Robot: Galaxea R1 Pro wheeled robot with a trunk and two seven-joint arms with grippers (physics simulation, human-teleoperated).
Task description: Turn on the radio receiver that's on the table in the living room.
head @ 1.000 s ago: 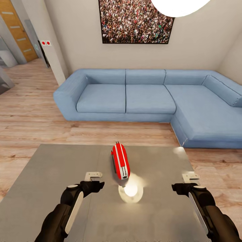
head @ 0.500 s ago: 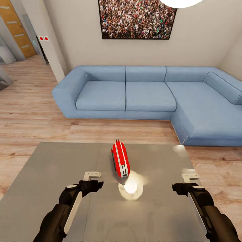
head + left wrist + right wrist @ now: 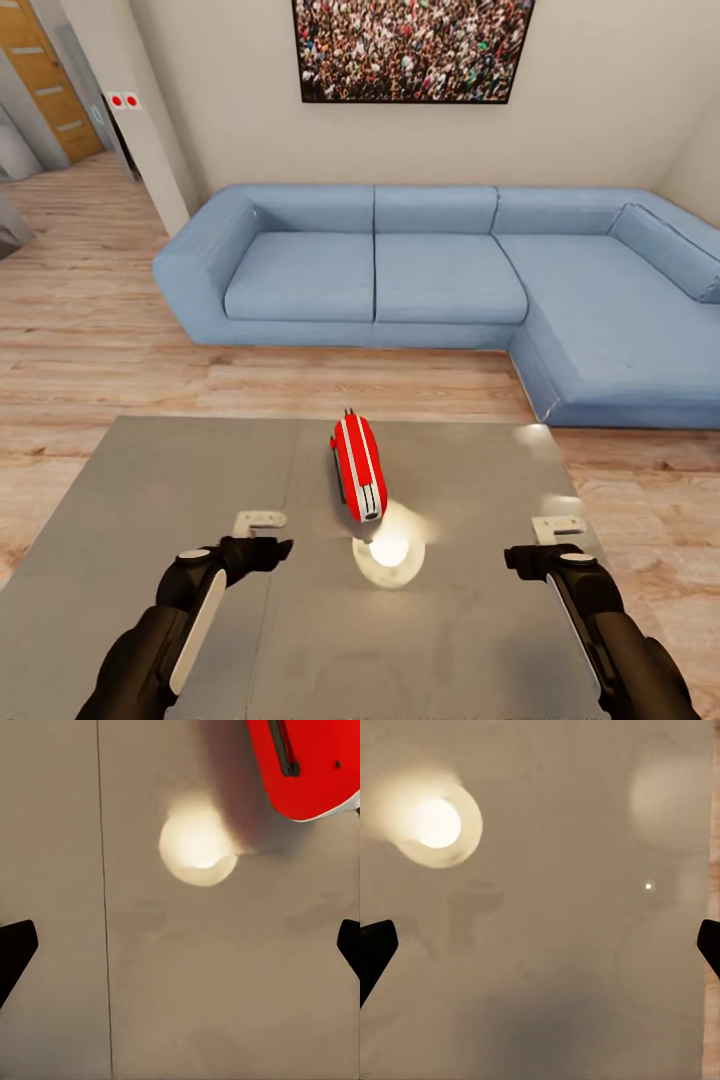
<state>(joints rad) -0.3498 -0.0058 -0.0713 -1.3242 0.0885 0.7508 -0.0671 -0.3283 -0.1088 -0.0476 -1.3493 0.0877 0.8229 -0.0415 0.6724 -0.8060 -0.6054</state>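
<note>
Both arms forward, left pincer [image 3: 258, 522] and right pincer [image 3: 556, 524] agape.

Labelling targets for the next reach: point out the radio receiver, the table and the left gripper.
radio receiver [image 3: 358, 478]: head view, on its white-striped red edge.
table [image 3: 150, 480]: head view, on bare grey top left of the seam.
left gripper [image 3: 262, 535]: head view, between its fingertips.

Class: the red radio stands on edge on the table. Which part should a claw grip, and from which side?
Grip the radio across its two flat faces, coming from above. It stands on its narrow edge, striped edge up, so the thin width likely fits the open left claw.
</note>
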